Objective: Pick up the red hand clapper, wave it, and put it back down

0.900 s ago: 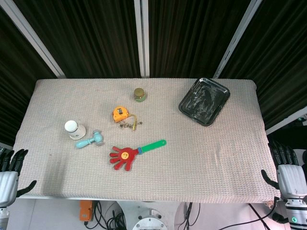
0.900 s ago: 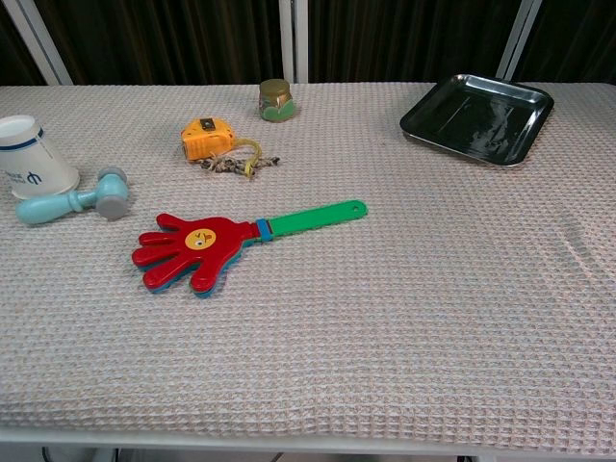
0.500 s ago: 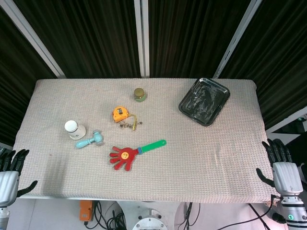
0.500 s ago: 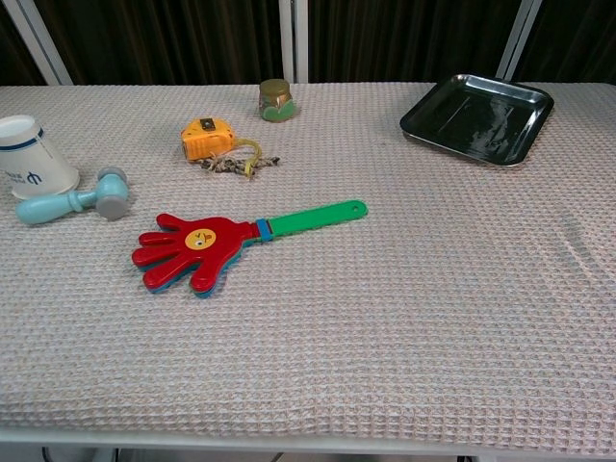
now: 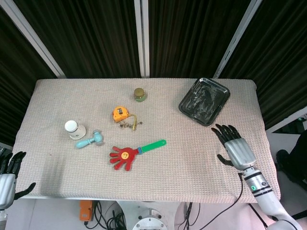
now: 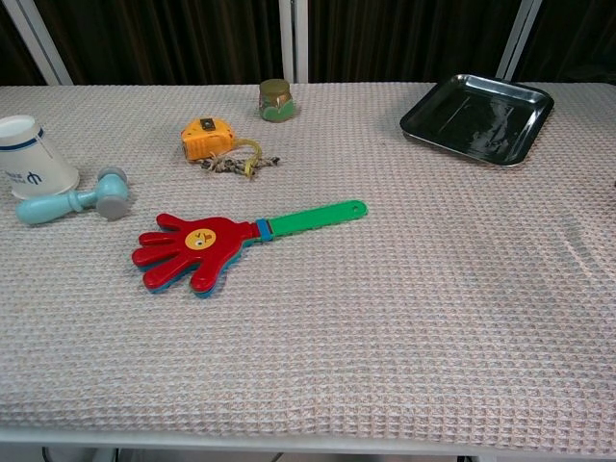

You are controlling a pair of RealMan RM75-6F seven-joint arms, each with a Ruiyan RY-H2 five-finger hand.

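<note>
The red hand clapper (image 5: 124,155) (image 6: 197,248) lies flat on the table's cloth, its red palm to the left and its green handle (image 5: 152,145) (image 6: 313,218) pointing up to the right. My right hand (image 5: 236,148) hovers over the table's right side, fingers spread, empty, well to the right of the handle. My left hand (image 5: 6,178) hovers open at the table's front left corner, holding nothing. Neither hand shows in the chest view.
A black tray (image 5: 204,101) (image 6: 477,117) sits at the back right. An orange tape measure (image 5: 121,114) (image 6: 206,138), a small jar (image 5: 139,94) (image 6: 275,99), a white cup (image 5: 74,128) (image 6: 27,156) and a pale blue toy hammer (image 5: 90,140) (image 6: 77,199) lie left of centre.
My right hand has come in from beyond the table's right edge to above its right side. The left hand has barely moved. The clapper has not moved.
</note>
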